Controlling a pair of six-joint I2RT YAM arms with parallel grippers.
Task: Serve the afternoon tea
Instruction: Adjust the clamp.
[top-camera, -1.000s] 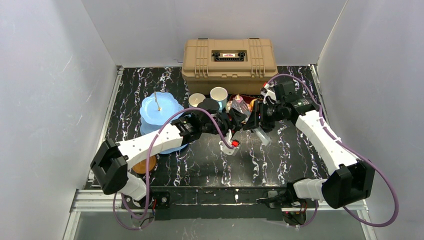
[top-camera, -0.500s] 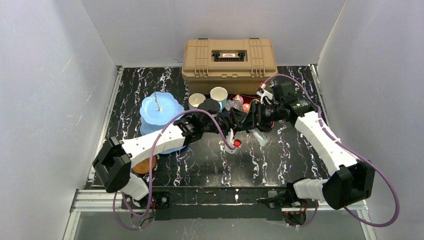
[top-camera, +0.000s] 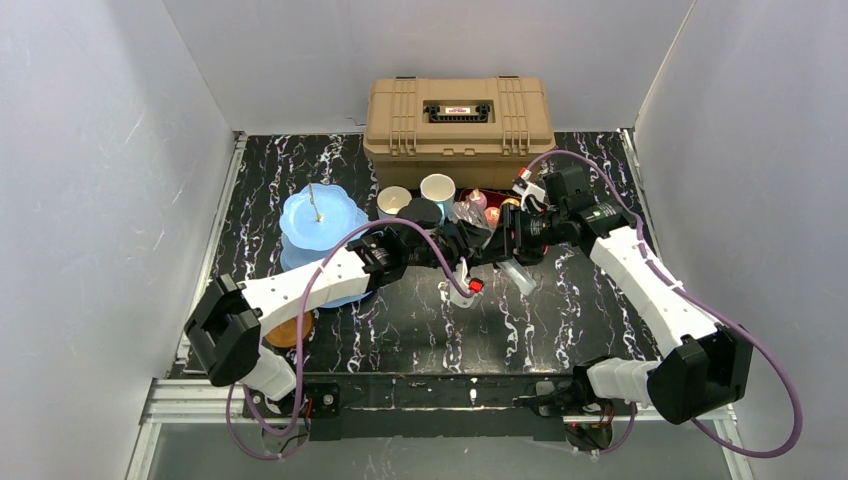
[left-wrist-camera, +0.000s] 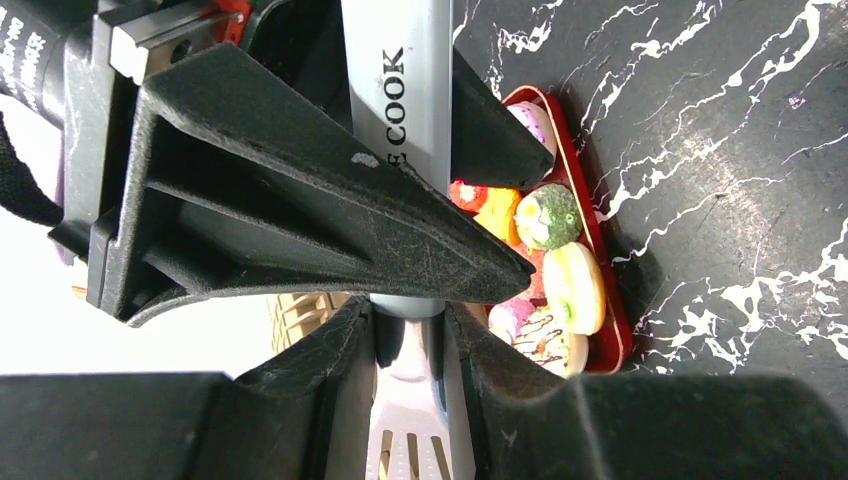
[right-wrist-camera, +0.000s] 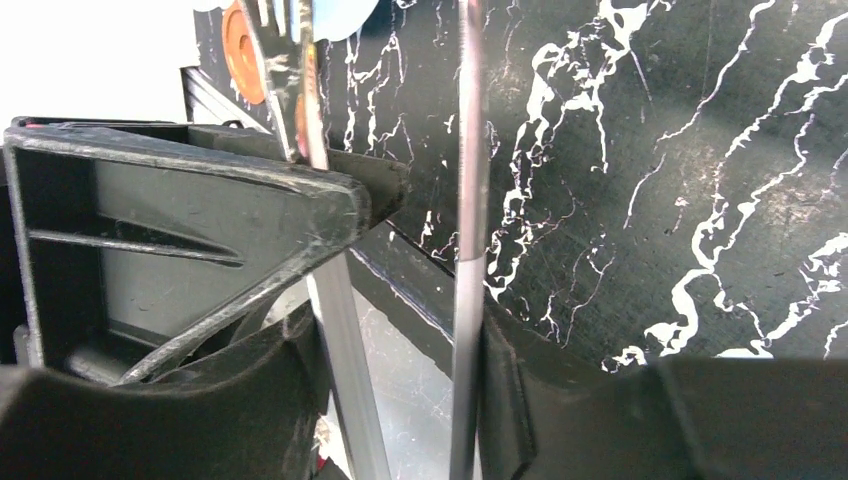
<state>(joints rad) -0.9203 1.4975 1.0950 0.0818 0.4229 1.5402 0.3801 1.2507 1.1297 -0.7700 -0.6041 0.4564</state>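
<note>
Seen from above, the two arms meet over the middle of the black marbled bench (top-camera: 420, 330). Their heads crowd together and hide only the middle of what they share. The wrist cameras fill that in.

The left tool (left-wrist-camera: 408, 320) has its fingers against both edges of the flat handle of the metal tongs (left-wrist-camera: 395, 110), with no gap that I can see, so it has a narrow grip on them. The right tool (right-wrist-camera: 395, 340) stands about half-wide, with both arms of the tongs between its fingers and each arm lying against a finger, so it holds them too. In both close views the tongs run lengthwise up the picture, straight away from the lens.

Only the left wrist view shows the toy cakes (left-wrist-camera: 548, 215) clearly. They lie packed in the dark-red tray (left-wrist-camera: 612, 345), whose long side runs roughly alongside the tongs.

The overhead view best shows the rest of the tea things:
- The light-blue cake stand (top-camera: 318, 215) sits at the left of the bench with its thin centre rod pointing up.
- The white mug (top-camera: 393, 200) and light-blue mug (top-camera: 437, 188) stand side by side, mouths up, just in front of the tan toolbox (top-camera: 458, 117).
- A brown saucer (top-camera: 288, 330) lies nearer the front, partly under the left arm.
</note>
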